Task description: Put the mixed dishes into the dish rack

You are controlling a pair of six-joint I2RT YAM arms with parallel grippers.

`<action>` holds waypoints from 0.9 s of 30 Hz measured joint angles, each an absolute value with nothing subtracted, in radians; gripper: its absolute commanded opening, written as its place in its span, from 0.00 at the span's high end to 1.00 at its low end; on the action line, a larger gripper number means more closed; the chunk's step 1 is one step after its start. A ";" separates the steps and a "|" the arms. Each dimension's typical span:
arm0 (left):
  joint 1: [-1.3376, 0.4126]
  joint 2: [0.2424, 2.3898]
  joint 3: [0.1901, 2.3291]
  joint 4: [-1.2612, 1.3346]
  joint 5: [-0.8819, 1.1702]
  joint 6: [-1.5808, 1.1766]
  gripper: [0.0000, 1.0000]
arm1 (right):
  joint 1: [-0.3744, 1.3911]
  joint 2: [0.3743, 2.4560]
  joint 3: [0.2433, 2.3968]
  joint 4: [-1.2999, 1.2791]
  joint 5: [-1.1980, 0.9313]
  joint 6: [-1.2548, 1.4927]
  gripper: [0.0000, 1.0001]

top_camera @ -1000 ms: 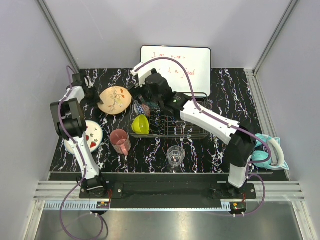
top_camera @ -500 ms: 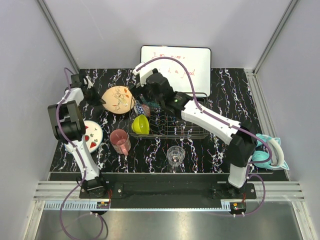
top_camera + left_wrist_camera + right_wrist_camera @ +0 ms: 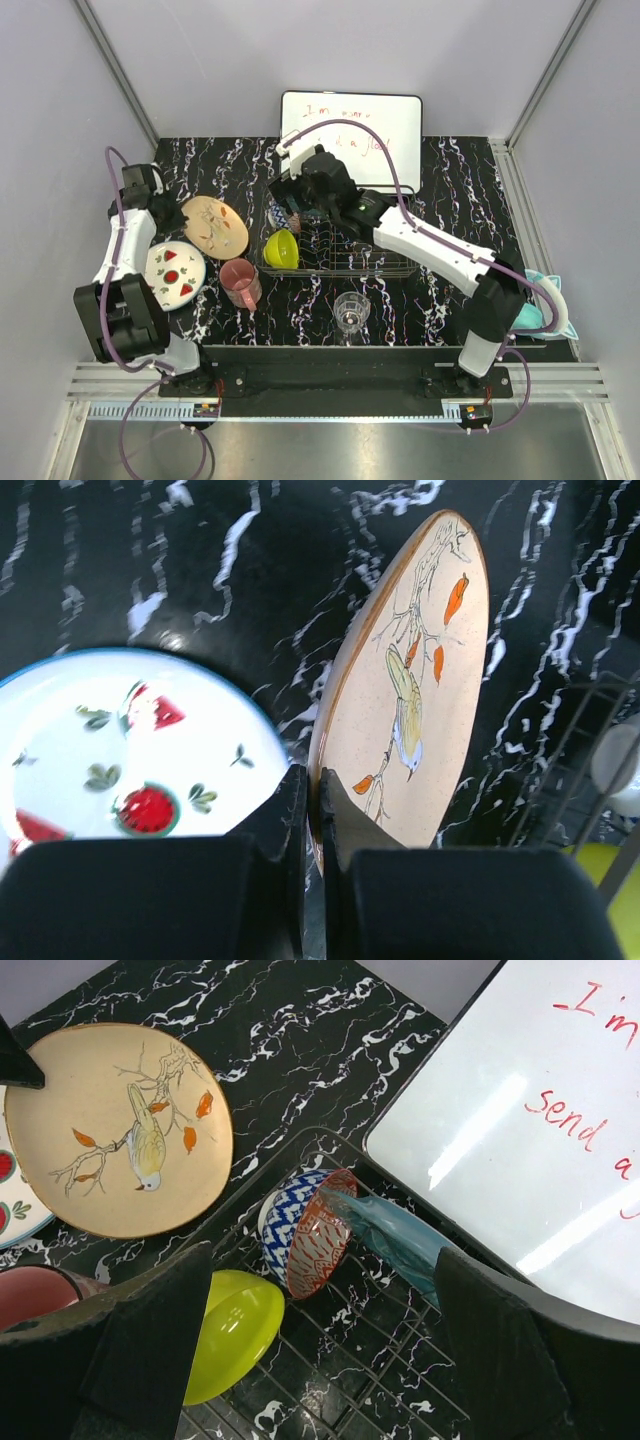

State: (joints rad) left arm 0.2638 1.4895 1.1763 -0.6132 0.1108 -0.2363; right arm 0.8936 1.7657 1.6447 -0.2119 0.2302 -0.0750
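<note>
1 clear drinking glass [image 3: 351, 312] stands upright nearest the arm bases on the black white-veined tabletop [image 3: 450, 290], well apart from the other dishes. To its left sits a pink ceramic mug [image 3: 240, 283], mouth up, and further left lies a round white plate with red watermelon slices [image 3: 175, 275], flat on the tabletop.

Just beyond that plate, the left gripper [image 3: 313, 820] is clenched on the left rim of a round peach plate with a painted bird [image 3: 420, 710]. The peach plate is tilted, close beside the white plate and outside the rack.

The dark wire-grid dish rack [image 3: 385, 268] sits mid-table and holds 3 dishes at its left end. A lime-green bowl [image 3: 235, 1330] lies on its side at the near-left corner. Behind it, a red and blue patterned bowl [image 3: 305, 1230] also lies on its side, its mouth facing a teal plate [image 3: 390, 1235] that leans on edge against it. The remaining part of the rack in view shows only bare wire.

The right gripper [image 3: 320, 1355] hangs over these 3 dishes with its jaws spread wide, gripping nothing.

Farthest back, a white whiteboard with red handwriting [image 3: 370, 125] leans just behind the rack
</note>
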 measured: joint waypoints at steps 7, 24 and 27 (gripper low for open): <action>0.229 1.400 1.169 -0.642 -0.059 -0.236 1.00 | 0.894 1.724 1.581 -0.207 0.221 -0.054 0.02; -0.071 1.280 1.338 -0.710 -0.401 -0.084 1.00 | 0.891 1.691 1.492 -0.205 0.224 -0.043 0.02; -0.108 1.277 1.369 -0.707 -0.442 -0.046 1.00 | 0.890 1.682 1.491 -0.204 0.226 -0.043 0.02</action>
